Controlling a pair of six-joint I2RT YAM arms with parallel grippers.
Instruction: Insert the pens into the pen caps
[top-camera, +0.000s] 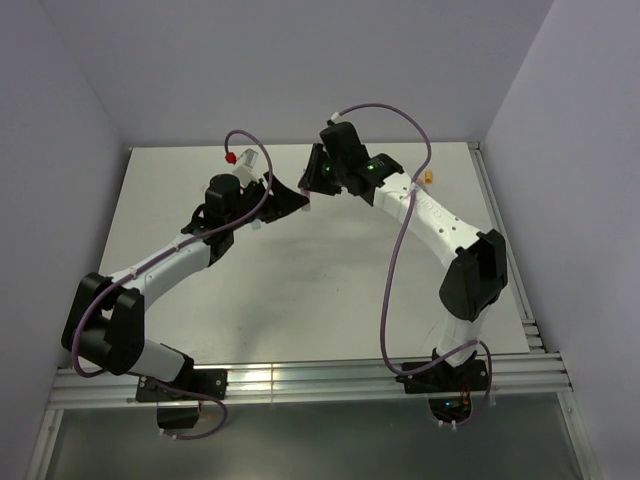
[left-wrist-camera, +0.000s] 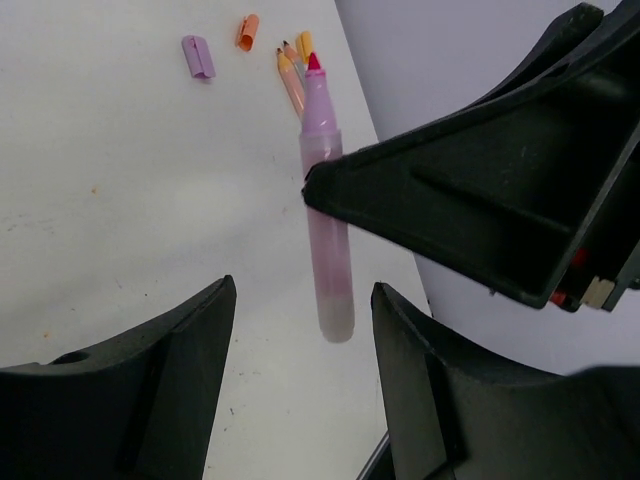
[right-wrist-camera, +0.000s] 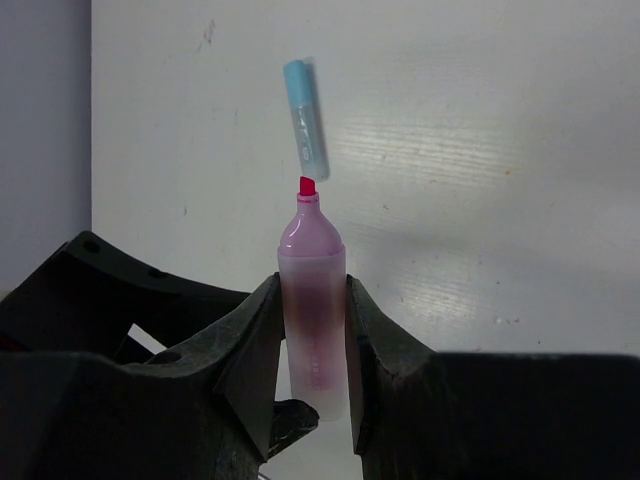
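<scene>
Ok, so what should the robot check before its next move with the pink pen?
1. The right claw grips the pink pen between both fingers: ok.
2. The pen's red tip is bare, ready for a cap: ok.
3. The left claw is open: ok.
4. The left claw has a cap to push on: not ok. It holds nothing; the purple cap and orange cap lie on the table.
5. A cap matching the pink pen is in sight: ok.
6. The blue pen lies on the table, apart from the held pen: ok.
</scene>
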